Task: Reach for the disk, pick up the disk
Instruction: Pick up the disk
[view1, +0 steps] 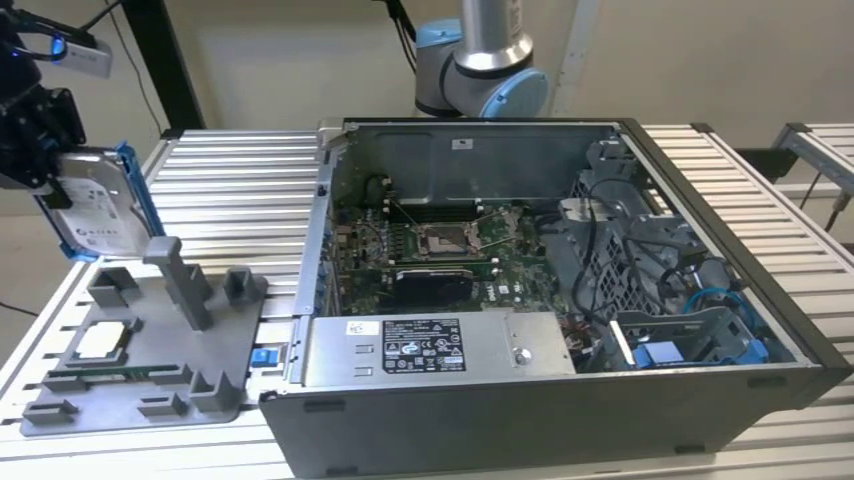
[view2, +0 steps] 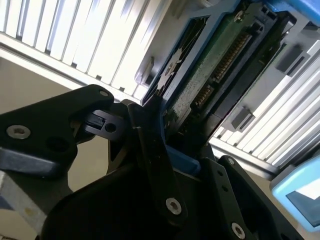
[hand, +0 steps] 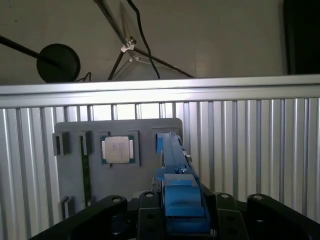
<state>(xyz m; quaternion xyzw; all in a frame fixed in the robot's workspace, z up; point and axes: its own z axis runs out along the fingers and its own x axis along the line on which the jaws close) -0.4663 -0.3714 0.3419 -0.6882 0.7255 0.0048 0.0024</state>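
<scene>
Exterior view: flat silver disk with blue plastic rails (view1: 102, 208) held aloft beside grey plastic fixture (view1: 147, 345), pinched between black fingers (view1: 54, 190); pick-up judged complete, firm hold required.

The disk (view1: 100, 210) is held upright on edge in the gripper (view1: 51, 170), lifted off the bench (view1: 227, 170) at the exterior view's left. Its silver face and white label (black print) are turned toward the exterior view, and a blue rail (view1: 134, 190) runs along one long side. Its green circuit board (view2: 200, 85) is seen in the second wrist view.
</scene>
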